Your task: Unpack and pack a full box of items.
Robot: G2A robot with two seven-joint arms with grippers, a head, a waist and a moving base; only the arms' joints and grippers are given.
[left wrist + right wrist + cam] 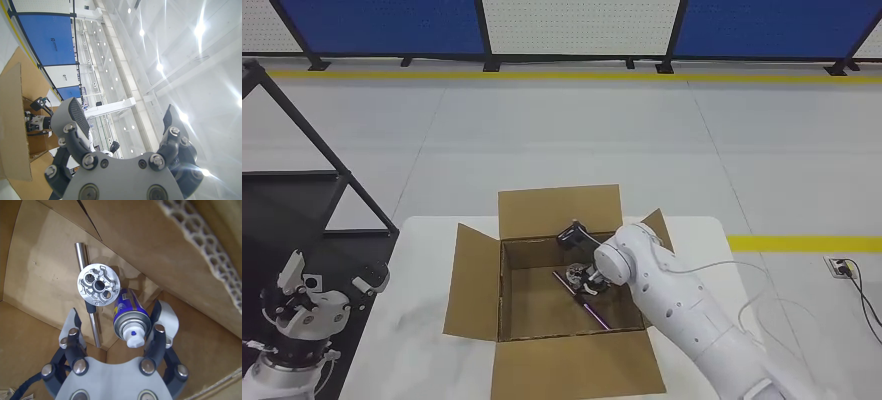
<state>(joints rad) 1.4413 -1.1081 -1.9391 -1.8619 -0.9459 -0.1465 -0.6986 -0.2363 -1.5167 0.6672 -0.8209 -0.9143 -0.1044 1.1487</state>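
Right gripper [117, 310] low inside the box [474, 290], fingers [168, 321] spread with the can [130, 306] between them. Left gripper [122, 110] beyond the table's [422, 300] left edge, pointing up, fingers spread.

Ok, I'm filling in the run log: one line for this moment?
right pincer open astride spray can in box | metal disc, rod on box floor | left pincer open, outside box
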